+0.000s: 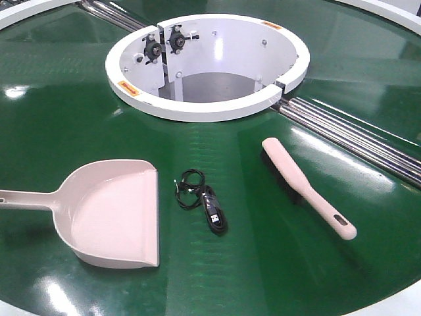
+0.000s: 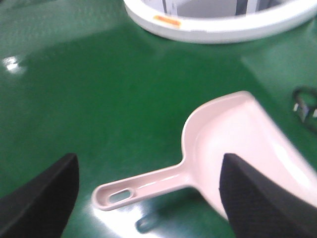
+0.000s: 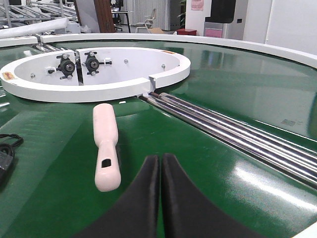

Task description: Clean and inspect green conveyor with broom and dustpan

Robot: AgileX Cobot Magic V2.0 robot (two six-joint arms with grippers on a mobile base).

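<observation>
The glossy green conveyor (image 1: 250, 263) carries the pale pink dustpan (image 1: 112, 214) at the left, handle pointing left, mouth facing right. The broom (image 1: 306, 185) lies at the right, bristles toward the white ring, slotted handle end toward me. In the left wrist view my left gripper (image 2: 148, 196) is open, its black fingers (image 2: 42, 198) wide apart above the dustpan's handle (image 2: 143, 186), touching nothing. In the right wrist view my right gripper (image 3: 160, 159) is shut with nothing in it, just right of the broom's handle end (image 3: 106, 168). Neither gripper appears in the front view.
A coiled black cable with a USB plug (image 1: 202, 199) lies between dustpan and broom. The white ring opening (image 1: 207, 66) stands behind them. Silver rails (image 1: 358, 141) run diagonally at the right, close past the broom. The conveyor's white outer edge (image 1: 401, 304) is near right.
</observation>
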